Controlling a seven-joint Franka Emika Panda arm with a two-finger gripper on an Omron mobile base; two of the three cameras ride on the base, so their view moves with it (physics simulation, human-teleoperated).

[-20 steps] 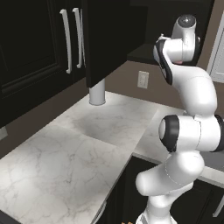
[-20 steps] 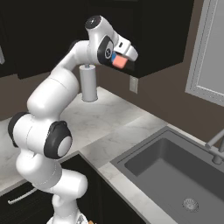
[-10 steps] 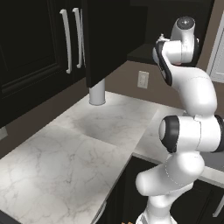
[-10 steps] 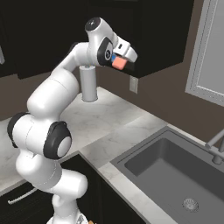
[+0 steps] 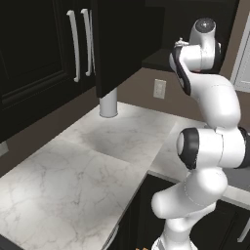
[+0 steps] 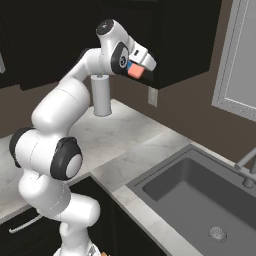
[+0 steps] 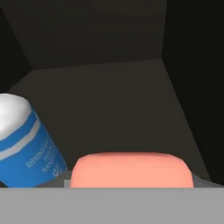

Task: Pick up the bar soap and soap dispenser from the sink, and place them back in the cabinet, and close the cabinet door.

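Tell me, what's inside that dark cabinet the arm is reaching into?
Inside the cabinet, a blue-and-white container stands at the left. The bar soap, in the gripper, covers the floor nearest the camera.

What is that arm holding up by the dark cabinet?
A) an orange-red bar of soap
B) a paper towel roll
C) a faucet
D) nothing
A: the bar soap sits between the fingers at the end of the raised arm, right at the open cabinet.
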